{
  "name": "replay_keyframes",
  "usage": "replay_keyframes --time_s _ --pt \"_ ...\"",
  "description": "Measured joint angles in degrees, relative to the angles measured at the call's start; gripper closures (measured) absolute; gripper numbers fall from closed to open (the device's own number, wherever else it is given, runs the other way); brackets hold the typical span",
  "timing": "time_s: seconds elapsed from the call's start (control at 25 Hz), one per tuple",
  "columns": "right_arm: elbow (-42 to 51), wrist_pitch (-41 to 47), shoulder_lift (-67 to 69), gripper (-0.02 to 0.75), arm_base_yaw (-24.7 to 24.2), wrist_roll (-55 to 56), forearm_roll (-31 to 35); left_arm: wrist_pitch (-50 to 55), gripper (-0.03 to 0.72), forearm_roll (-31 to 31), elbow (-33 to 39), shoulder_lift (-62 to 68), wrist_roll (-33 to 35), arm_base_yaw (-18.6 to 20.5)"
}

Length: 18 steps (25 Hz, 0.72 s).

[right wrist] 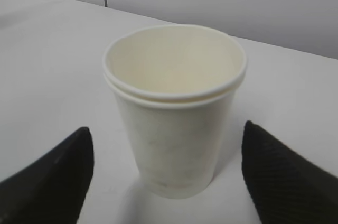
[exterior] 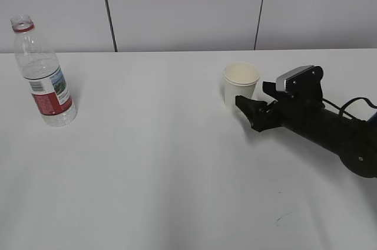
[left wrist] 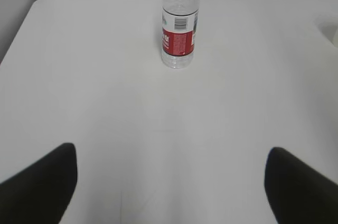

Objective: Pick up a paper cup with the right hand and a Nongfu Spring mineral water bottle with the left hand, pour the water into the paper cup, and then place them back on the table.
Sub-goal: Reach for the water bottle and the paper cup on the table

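Observation:
The paper cup point(exterior: 241, 84) stands upright on the white table point(exterior: 165, 161), right of centre. It looks empty, with a doubled rim in the right wrist view point(right wrist: 174, 113). My right gripper point(exterior: 253, 98) is open and low on the table, its fingers either side of the cup's near side without touching point(right wrist: 166, 129). The Nongfu Spring bottle point(exterior: 44, 73) stands upright and capless at the far left, partly filled. My left gripper point(left wrist: 170, 150) is open and empty, with the bottle point(left wrist: 179, 31) well ahead of it. The left arm is out of the exterior view.
A grey panelled wall point(exterior: 177, 8) with dark vertical seams runs behind the table's back edge. A faint dark scuff point(exterior: 283, 220) marks the table near the front right. A black cable point(exterior: 353, 104) trails behind the right arm.

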Motion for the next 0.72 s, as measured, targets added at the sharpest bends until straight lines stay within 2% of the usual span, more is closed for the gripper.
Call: replay_keyframes --time_s 0.4,0.72 --pt "-7.8 2.0 5.56 0.079 0.76 0.5 -2.63 0.0 0.041 0.0 0.0 0.0 0.0 0.0" --pt "-12.91 2.0 9.08 0.078 2.68 0.5 -0.53 0.0 0.042 0.0 0.0 0.0 0.0 0.0"
